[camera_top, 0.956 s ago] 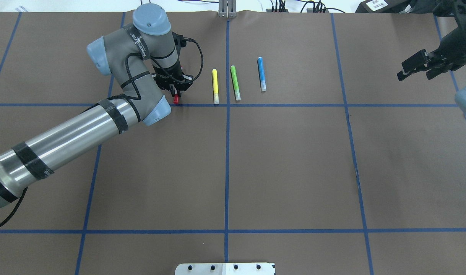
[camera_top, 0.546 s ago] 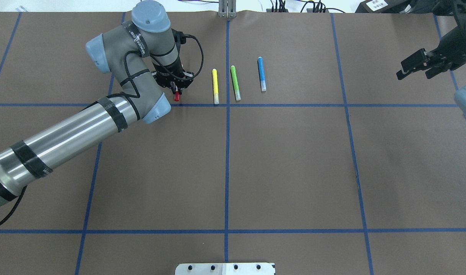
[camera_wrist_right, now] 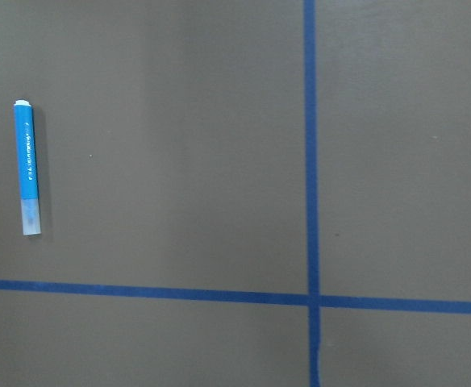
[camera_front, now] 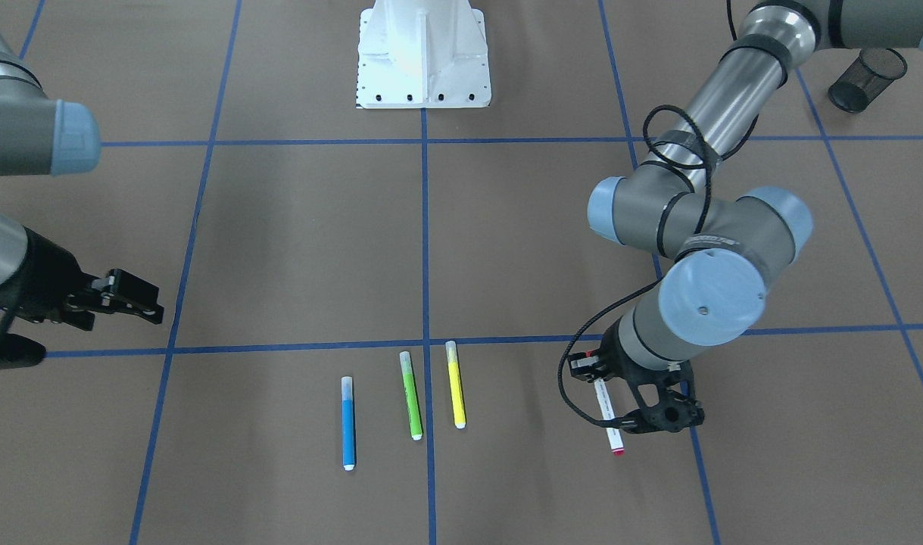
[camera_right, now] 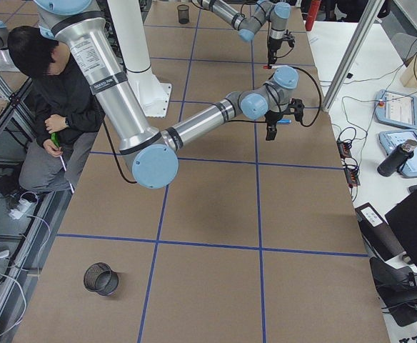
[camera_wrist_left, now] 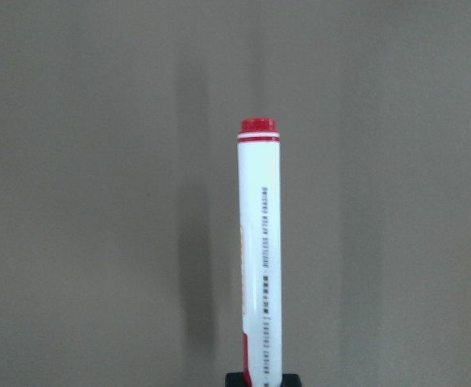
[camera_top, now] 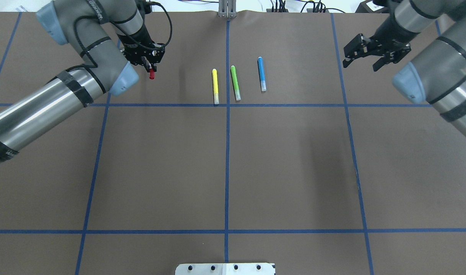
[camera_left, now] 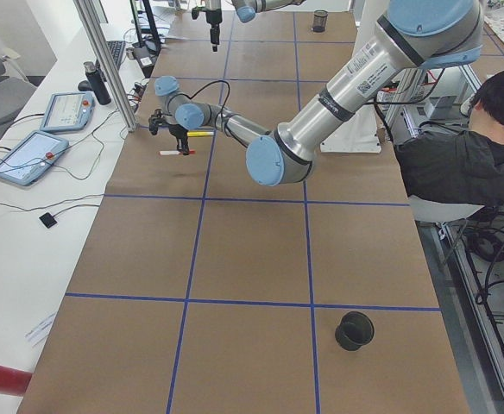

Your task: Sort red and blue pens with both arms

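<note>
the left tool (camera_top: 150, 63) is shown closed on the red pen (camera_top: 151, 73), gripped at the capped end so that the white barrel projects from the jaws; in the left wrist view its shadow is cast apart from it on the bench (camera_top: 294, 160). the right tool (camera_top: 364, 51) is held with jaws apart and nothing between them. the blue pen (camera_top: 261, 73) is seen lying flat on the bench, between the 2 tools. 2 other things lie beside it in a row: the green marker (camera_top: 235, 82) just beside it and the yellow marker (camera_top: 215, 86) beyond, nearest the red pen. 1 blue tape line (camera_top: 338, 57) is crossed between the right tool and the blue pen. a white pedestal base (camera_front: 422, 57) and a black mesh cup (camera_front: 866, 79) are set well apart from the pens. a seated person (camera_left: 459, 155) is visible off the bench.
</note>
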Controlling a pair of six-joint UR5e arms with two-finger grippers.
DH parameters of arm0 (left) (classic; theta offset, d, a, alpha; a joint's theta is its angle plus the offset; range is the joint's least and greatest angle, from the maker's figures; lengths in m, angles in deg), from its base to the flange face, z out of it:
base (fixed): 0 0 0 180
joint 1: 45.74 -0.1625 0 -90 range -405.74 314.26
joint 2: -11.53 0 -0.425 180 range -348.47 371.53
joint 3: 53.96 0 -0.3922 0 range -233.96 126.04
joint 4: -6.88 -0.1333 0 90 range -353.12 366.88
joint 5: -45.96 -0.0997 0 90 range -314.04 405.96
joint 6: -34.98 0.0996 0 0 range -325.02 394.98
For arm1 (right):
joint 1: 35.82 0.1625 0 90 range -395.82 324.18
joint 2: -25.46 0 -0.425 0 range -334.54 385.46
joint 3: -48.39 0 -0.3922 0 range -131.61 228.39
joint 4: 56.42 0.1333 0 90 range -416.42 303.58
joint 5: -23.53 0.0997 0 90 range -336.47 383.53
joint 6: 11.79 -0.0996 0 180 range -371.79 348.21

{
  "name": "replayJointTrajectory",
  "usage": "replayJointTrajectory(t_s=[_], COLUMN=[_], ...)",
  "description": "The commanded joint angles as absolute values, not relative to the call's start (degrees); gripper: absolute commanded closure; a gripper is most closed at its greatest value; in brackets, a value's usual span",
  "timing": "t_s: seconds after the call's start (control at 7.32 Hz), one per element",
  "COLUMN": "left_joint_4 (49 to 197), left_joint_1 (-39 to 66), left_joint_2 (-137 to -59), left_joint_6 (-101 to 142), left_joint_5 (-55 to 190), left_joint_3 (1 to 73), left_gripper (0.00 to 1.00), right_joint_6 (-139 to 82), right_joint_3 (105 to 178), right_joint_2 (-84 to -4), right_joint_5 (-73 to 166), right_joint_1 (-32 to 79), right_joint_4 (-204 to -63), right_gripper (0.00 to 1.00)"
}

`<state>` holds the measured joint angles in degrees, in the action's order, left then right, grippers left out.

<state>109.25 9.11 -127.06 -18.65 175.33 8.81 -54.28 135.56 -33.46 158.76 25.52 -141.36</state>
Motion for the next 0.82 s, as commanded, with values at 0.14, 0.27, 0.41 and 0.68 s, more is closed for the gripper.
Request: replayJointTrajectory(t_s=[0.14,0.27,0.41,0.68], left_joint_4=[108.8,108.7,108.7,108.7], left_joint_1=[17.1,18.7,20.6,23.3], left_joint_2=[-122.1,-119.3,-117.7,-115.6], left_joint_6=[-17.9,-14.3,-11.5,-8.6], left_joint_5=[178.9,179.3,179.3,179.3], left_joint_3=[10.0,10.8,10.9,12.9], left_gripper=[1.0,1.0,1.0,1.0], right_joint_6=[-54.3,-54.7,-55.4,-59.1], right_joint_3=[120.0,116.0,113.9,110.8], right_joint_2=[-18.8,-15.1,-13.5,-11.6], right_joint_5=[151.6,150.7,148.9,145.1], right_joint_1=[19.7,18.5,17.2,14.2], right_joint_4=[-141.2,-141.1,-141.0,-138.8], right_gripper=[0.01,0.0,0.01,0.03])
